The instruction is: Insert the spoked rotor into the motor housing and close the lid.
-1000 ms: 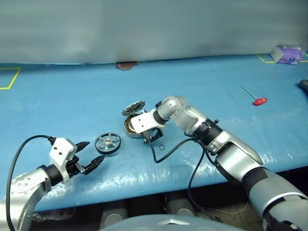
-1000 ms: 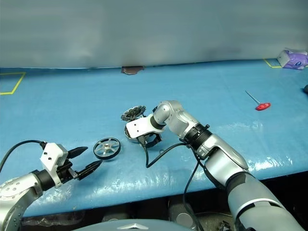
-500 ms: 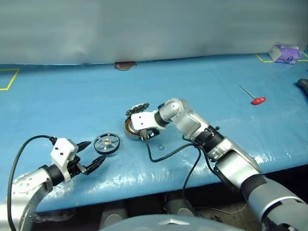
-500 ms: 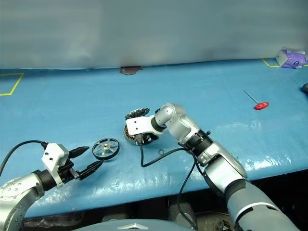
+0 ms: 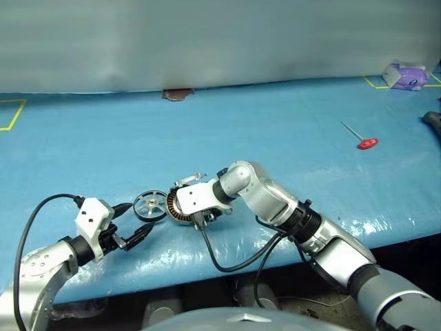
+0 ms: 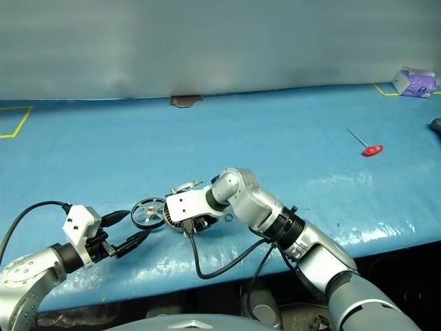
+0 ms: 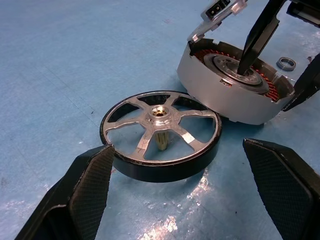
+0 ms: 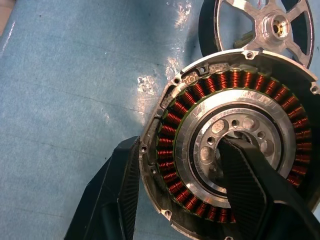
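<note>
Copper windings ring the silvery centre of the motor housing [image 8: 235, 145], which our right gripper [image 8: 180, 195] grasps: one black finger [image 8: 250, 185] reaches down into the middle opening, the other [image 8: 112, 195] presses against the outer wall, so the jaws are clamped across one side of the cup. In the head views we see the housing [image 5: 178, 206] on the blue table [image 5: 275, 138] near the front edge, partly covered by the white block of our right wrist.

Just beside it, on our left, lies the spoked rotor [image 7: 161, 134], flat on the table with its brass hub facing up. Its rim sits right against the housing wall; we cannot tell whether the two actually touch. Our left gripper [image 7: 185, 200] has its two fingers spread wide, one on each side of the rotor, gripping nothing; whether the nearer finger [image 7: 92, 177] brushes the rim we cannot say.

A tiny loose ring [image 7: 286, 63] lies on the table just beyond the housing. Well apart, towards the far right, we see a red-handled tool [image 5: 360, 138], and a purple and white object [image 5: 406, 76] sits at the back right corner.
</note>
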